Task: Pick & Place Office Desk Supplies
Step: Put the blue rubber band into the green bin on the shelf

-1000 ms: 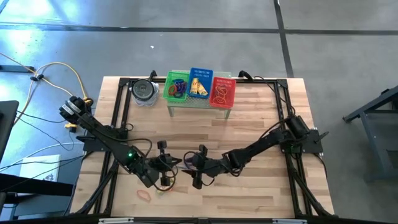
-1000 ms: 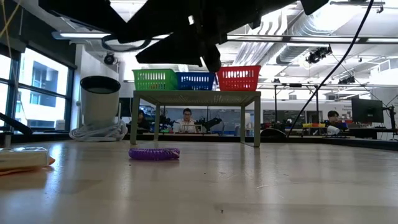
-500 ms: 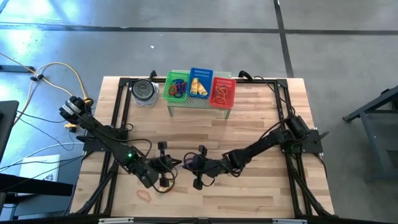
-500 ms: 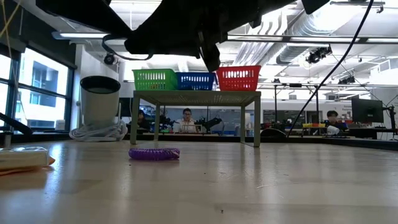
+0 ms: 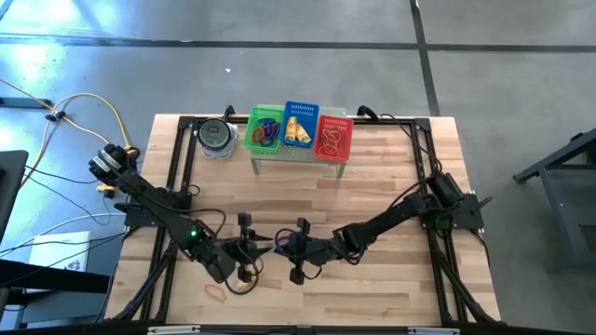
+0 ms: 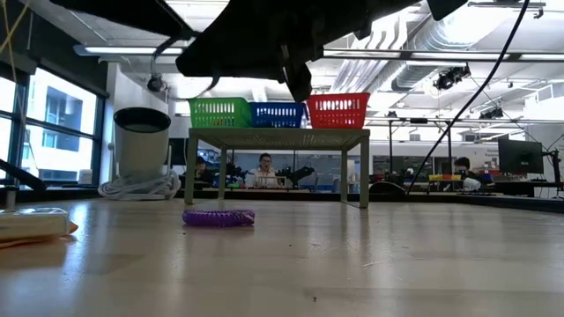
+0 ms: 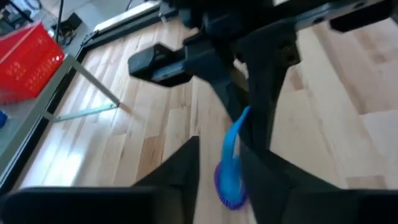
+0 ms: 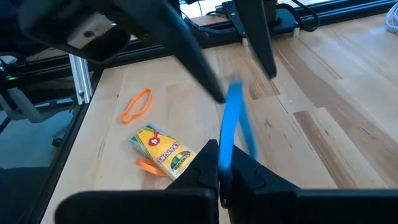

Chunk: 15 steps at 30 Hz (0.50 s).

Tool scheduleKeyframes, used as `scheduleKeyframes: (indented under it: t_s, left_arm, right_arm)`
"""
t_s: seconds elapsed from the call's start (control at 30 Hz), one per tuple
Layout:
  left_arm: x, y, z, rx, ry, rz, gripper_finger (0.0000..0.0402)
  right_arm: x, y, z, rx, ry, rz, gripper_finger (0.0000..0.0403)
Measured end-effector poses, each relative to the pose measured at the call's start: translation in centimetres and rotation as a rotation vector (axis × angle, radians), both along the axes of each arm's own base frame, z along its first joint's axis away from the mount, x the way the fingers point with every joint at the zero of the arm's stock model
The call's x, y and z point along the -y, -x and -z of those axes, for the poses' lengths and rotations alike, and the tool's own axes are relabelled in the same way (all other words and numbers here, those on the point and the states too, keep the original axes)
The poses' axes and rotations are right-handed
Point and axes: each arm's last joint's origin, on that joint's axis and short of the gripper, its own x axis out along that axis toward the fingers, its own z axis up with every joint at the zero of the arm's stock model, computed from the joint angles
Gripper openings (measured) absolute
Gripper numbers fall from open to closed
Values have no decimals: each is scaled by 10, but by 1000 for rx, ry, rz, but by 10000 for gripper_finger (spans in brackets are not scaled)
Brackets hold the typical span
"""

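A blue band loop (image 8: 233, 118) is lifted clear of the table between my two grippers near the table's front middle. My right gripper (image 8: 221, 163) (image 5: 282, 243) is shut on one end of it. My left gripper (image 7: 219, 152) (image 5: 251, 246) faces it from the table's left and is open. Its fingers stand on either side of the band's free end (image 7: 231, 146); I cannot tell whether they touch it. A purple coiled loop (image 6: 218, 217) (image 7: 227, 193) lies flat on the table under the grippers. My right gripper pinches one end of the blue band (image 8: 225, 146) between its two fingers. It comes from the table's right, slanting slightly down. The rest of the loop sticks out past the fingertips toward my left gripper, clear of the table.
A yellow crayon pack (image 8: 163, 149) and an orange band (image 8: 137, 104) lie near the front left. At the far edge a small stand carries a green basket (image 5: 264, 129), a blue basket (image 5: 299, 124) and a red basket (image 5: 333, 137), beside a round tin (image 5: 216, 137).
My left gripper has rolled about its own pointing line without shifting place; its dark outline in the low view has changed shape. The purple coil has stayed where it was.
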Motion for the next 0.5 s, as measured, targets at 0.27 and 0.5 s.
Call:
scheduleKeyframes:
  t_s: [0.27,0.5]
  left_arm:
    - [6,2,-3,29,8,33,195]
    - [6,2,-3,29,7,34,203]
  right_arm:
    - [1,2,5,-51,0,13,2]
    - [2,14,7,-171,60,78,2]
